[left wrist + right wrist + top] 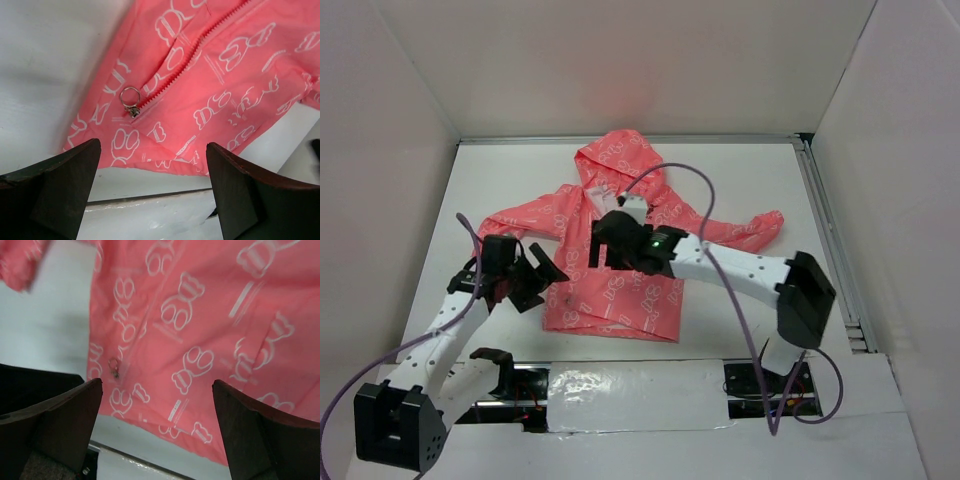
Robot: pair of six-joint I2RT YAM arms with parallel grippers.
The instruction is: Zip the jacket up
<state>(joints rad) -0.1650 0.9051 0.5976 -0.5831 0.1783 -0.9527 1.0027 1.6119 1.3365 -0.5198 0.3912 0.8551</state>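
Observation:
The coral-pink hooded jacket (620, 262) with white print lies flat on the white table, hood to the back, sleeves spread. Its zipper pull with a metal ring (130, 98) sits near the bottom hem; it also shows in the right wrist view (115, 366). The zipper teeth (192, 55) run up from it. My left gripper (542, 280) is open and empty at the jacket's lower left corner. My right gripper (604, 245) is open and empty, hovering over the jacket's middle.
White walls enclose the table on three sides. A taped strip (640, 385) runs along the near edge between the arm bases. The right arm's purple cable (705, 215) loops over the jacket's right sleeve.

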